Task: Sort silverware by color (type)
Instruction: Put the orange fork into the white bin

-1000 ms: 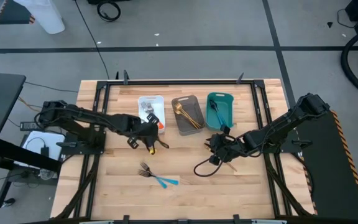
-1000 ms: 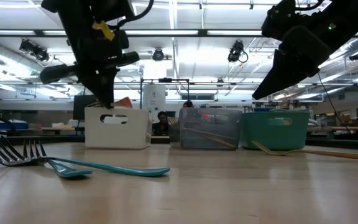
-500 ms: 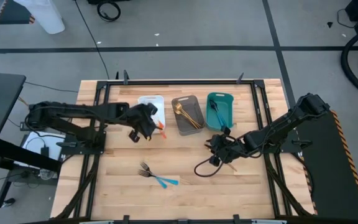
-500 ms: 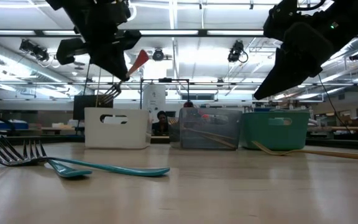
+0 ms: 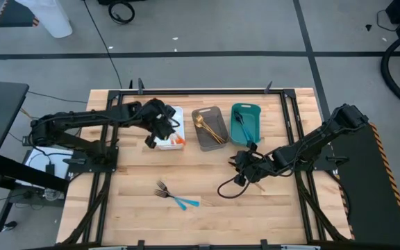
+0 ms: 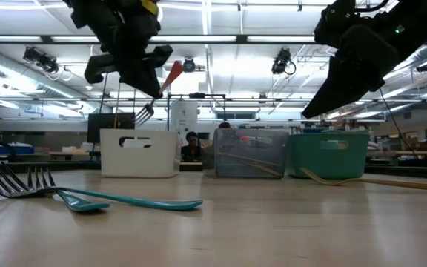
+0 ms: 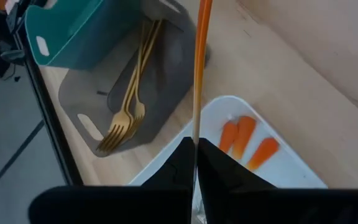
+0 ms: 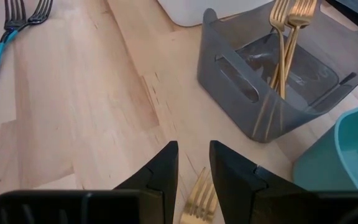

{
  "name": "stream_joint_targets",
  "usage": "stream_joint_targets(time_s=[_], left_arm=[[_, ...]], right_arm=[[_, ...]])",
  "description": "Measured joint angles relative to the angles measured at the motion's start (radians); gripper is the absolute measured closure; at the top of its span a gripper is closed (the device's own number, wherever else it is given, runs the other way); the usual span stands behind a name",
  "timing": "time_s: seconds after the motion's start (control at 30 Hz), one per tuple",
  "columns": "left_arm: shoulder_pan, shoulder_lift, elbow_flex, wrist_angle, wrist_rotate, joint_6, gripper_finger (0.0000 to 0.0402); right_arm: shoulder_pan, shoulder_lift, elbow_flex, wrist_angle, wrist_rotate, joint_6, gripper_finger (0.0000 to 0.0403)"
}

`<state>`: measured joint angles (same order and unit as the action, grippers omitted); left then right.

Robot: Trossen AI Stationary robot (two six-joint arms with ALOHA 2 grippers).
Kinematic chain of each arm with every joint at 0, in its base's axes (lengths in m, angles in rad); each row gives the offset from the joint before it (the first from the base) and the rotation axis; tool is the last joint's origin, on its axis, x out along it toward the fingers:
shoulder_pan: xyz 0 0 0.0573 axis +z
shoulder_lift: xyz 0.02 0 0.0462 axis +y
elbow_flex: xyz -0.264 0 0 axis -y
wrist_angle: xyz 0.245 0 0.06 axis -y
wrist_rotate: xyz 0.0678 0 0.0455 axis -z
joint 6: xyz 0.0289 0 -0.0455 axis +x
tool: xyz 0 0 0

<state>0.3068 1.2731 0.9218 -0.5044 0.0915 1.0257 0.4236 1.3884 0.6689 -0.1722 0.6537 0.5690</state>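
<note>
Hovering over the white bin (image 5: 170,129), the left gripper (image 5: 160,125) had its fingers (image 7: 219,167) pinched tight on an orange-handled fork (image 6: 159,95), and in the low view that fork hung tilted in the air, prongs down toward the bin, orange handle up. Seen from the left wrist, the orange handle ran straight out from between the clamped fingers, and three more orange handles (image 7: 245,140) lay in the white bin below it. Next door, the grey bin (image 5: 209,128) held the gold forks (image 7: 128,106), and the teal bin (image 5: 246,123) sat just beside that on the far side. Over on the right, the right gripper (image 5: 245,165) sat low above the table, in front of the teal bin, its fingers (image 8: 160,172) standing a little apart with the prongs of a gold fork (image 8: 197,200) showing in the gap between them; whether the fingers actually pressed on it, I could not tell. Nearer the front edge of the table (image 5: 207,215), two blue-handled forks (image 5: 174,196) lay side by side on the wood, touching, well apart from both grippers.
</note>
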Motion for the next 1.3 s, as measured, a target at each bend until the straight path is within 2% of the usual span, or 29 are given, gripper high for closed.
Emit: stream_joint_targets(time_s=[0.2, 0.33, 0.6, 0.97, 1.13, 1.3], left_arm=[[0.085, 0.046, 0.0, 0.034, 0.093, 0.008, 0.0386], [0.116, 0.089, 0.0, 0.043, 0.109, 0.041, 0.0386], [0.164, 0.152, 0.0, 0.033, 0.109, 0.112, 0.0386], [0.224, 0.161, 0.0, 0.034, 0.104, 0.163, 0.0386], [0.218, 0.161, 0.0, 0.029, 0.041, 0.191, 0.0386], [0.218, 0.161, 0.0, -0.005, 0.027, 0.201, 0.0386]], right_arm=[[0.0, 0.0, 0.0, -0.001, 0.0, 0.004, 0.03], [0.001, 0.0, 0.0, -0.002, -0.009, 0.004, 0.03], [0.003, 0.0, 0.0, -0.005, -0.02, 0.015, 0.03], [0.023, 0.0, 0.0, -0.003, -0.022, 0.037, 0.03], [0.023, 0.0, 0.0, -0.001, -0.021, 0.042, 0.03], [0.023, 0.0, 0.0, 0.005, -0.019, 0.042, 0.03]])
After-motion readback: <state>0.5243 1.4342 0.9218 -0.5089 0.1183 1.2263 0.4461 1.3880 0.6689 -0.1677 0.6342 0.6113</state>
